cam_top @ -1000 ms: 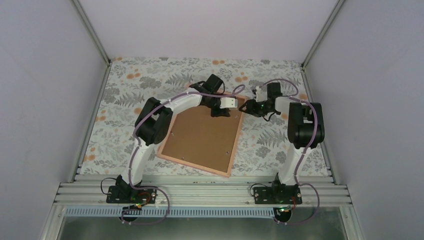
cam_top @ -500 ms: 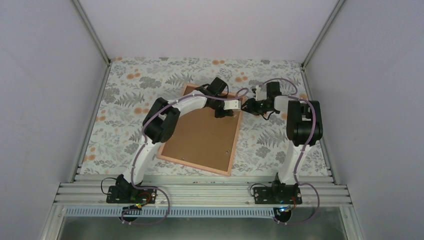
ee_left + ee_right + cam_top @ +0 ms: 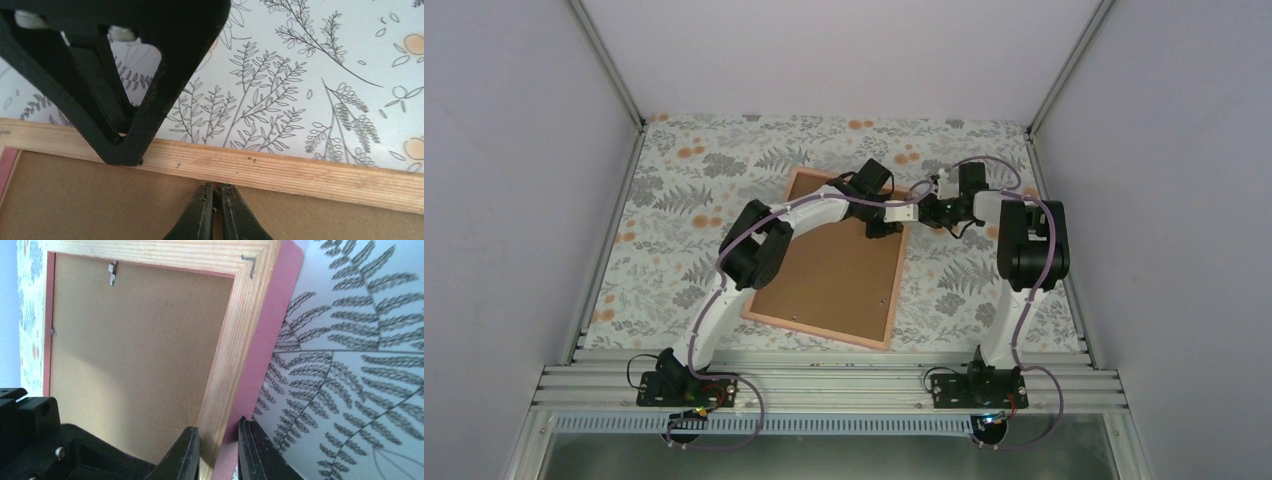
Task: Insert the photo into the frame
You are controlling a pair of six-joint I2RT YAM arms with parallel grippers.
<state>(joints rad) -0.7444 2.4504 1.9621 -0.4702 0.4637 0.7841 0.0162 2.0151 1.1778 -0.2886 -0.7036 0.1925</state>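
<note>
The frame point(image 3: 822, 334) lies face down on the patterned table, its brown backing sheet point(image 3: 829, 270) up inside the pink border. The photo is hidden. My left gripper point(image 3: 884, 229) is shut, its tips point(image 3: 215, 189) resting on the backing right against the wooden rail point(image 3: 310, 175) at the frame's far right side. My right gripper point(image 3: 921, 212) straddles the same rail from outside. In the right wrist view it point(image 3: 218, 432) is shut on the frame point(image 3: 240, 335), one finger on the inner side, the other on the pink outer edge.
Small metal tabs point(image 3: 112, 271) hold the backing at the frame's rim. The right gripper's black finger point(image 3: 125, 140) sits close to the right of my left tips. White walls and metal posts point(image 3: 609, 70) enclose the floral table point(image 3: 684, 180).
My left arm has reached farther right, to the frame's far right rail. The frame has shifted and turned slightly. The right gripper has closed in on the frame's edge.
</note>
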